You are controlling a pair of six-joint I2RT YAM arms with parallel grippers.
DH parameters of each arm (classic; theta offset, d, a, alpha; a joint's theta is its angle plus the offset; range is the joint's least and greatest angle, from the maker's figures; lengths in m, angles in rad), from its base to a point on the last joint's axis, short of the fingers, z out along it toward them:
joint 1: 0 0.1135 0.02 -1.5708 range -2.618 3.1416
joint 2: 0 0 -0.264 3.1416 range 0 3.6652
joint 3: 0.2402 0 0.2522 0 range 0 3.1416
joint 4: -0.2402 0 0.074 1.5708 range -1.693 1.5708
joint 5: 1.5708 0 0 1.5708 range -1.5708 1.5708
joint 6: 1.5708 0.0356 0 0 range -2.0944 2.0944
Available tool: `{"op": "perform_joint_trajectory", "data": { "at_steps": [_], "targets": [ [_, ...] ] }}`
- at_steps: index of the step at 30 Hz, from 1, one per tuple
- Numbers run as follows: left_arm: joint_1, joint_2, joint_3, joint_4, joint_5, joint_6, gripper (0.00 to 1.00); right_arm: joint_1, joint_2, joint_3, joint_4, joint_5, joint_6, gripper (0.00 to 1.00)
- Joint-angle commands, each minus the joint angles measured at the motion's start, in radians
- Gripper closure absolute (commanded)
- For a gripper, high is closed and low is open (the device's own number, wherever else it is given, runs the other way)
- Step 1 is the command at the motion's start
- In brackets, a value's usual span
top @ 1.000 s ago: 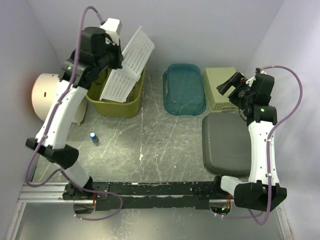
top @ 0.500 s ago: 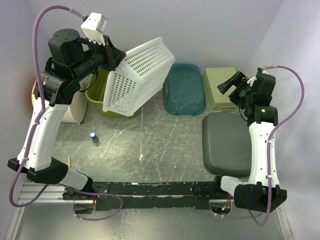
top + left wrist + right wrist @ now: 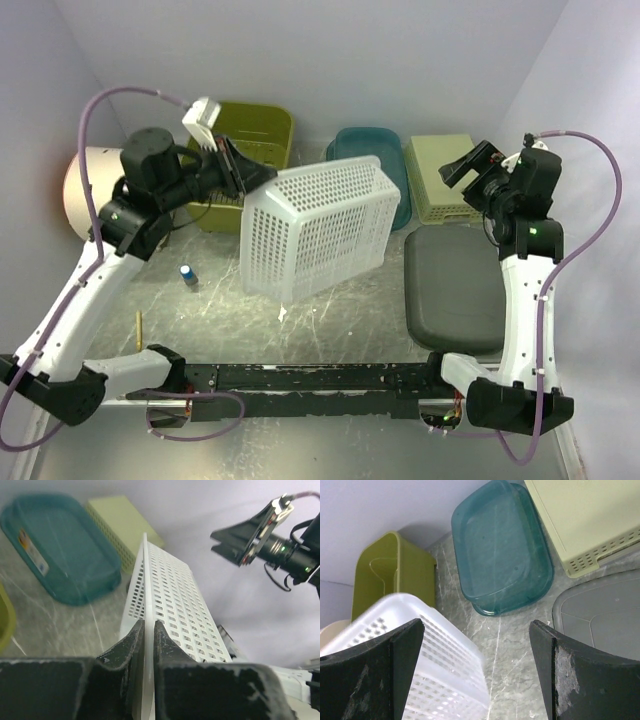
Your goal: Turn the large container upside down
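The large container is a white perforated plastic basket [image 3: 318,228]. It hangs in the air over the middle of the table, tipped on its side. My left gripper [image 3: 240,172] is shut on its rim at the upper left; in the left wrist view the rim [image 3: 146,605] runs between the two black fingers [image 3: 126,645]. The basket also shows at the lower left of the right wrist view [image 3: 415,665]. My right gripper [image 3: 468,166] is open and empty, held high at the right, above the beige basket.
An olive bin [image 3: 250,140], a teal tub [image 3: 380,150] and a beige basket [image 3: 440,180] stand along the back. A grey lid [image 3: 455,290] lies at the right. A small blue-capped bottle [image 3: 186,273] and a stick [image 3: 138,330] lie at the left.
My left arm has swung the white basket out of the olive bin, to the right and down over the middle of the table, turning it over as it goes. The right arm has barely moved.
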Motion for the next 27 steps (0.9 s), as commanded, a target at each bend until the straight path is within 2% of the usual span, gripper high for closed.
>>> {"op": "perform_joint_trajectory", "data": {
  "at_steps": [1,11,17,21,27],
  "targets": [
    [-0.009,-0.113,-0.213,0.236,0.057,-0.181,0.93,-0.001,-0.023,0.03,-0.031,0.018,0.006,0.13],
    [-0.017,-0.384,-0.652,0.184,-0.096,-0.295,0.93,0.0,-0.061,0.005,-0.048,0.022,-0.001,0.14],
    [-0.025,-0.478,-0.758,0.039,-0.286,-0.273,0.93,0.0,-0.079,-0.023,-0.083,-0.039,-0.034,0.14],
    [-0.028,-0.537,-0.85,-0.016,-0.394,-0.291,0.93,0.0,-0.109,-0.097,-0.14,-0.147,-0.063,0.14],
    [-0.029,-0.513,-0.897,-0.033,-0.476,-0.321,0.93,0.027,-0.2,-0.266,-0.258,-0.204,-0.123,0.13]
  ]
}}
